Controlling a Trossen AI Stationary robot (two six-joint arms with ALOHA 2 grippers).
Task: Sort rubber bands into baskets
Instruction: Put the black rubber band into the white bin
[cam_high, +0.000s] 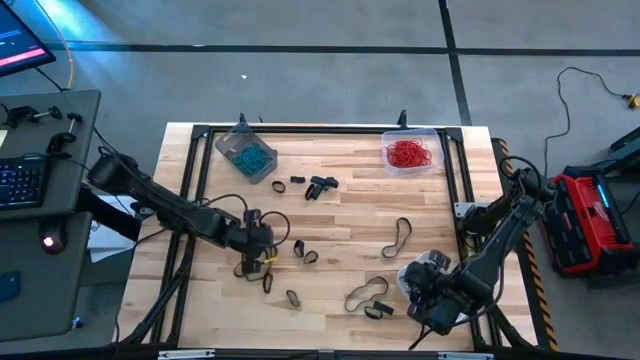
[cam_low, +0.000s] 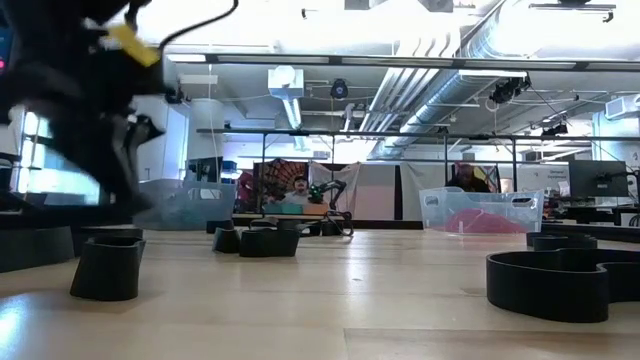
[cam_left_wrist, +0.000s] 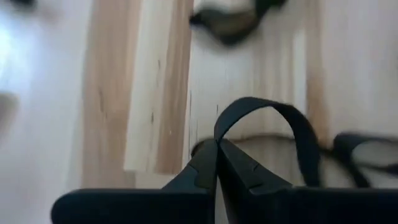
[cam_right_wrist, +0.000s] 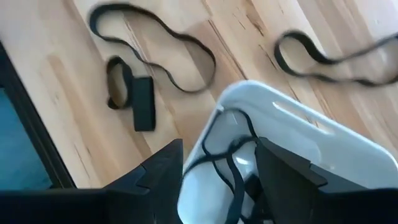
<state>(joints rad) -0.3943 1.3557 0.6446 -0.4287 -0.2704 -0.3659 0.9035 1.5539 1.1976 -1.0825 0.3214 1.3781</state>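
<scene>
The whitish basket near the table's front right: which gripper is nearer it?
Right. The right gripper hangs directly over the whitish basket; the left gripper, pinching a black band, is far across the table.

Bare table (cam_high: 350, 215) mid-board lies open; scattered black bands (cam_high: 400, 235) clutter the near half.

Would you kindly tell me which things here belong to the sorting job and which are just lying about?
Part of the job:
- black rubber bands loose on the table
- basket of teal bands
- basket of red bands
- whitish basket under the right gripper
- black band pinched by the left gripper

Lying about:
- keyboard
- red case
</scene>
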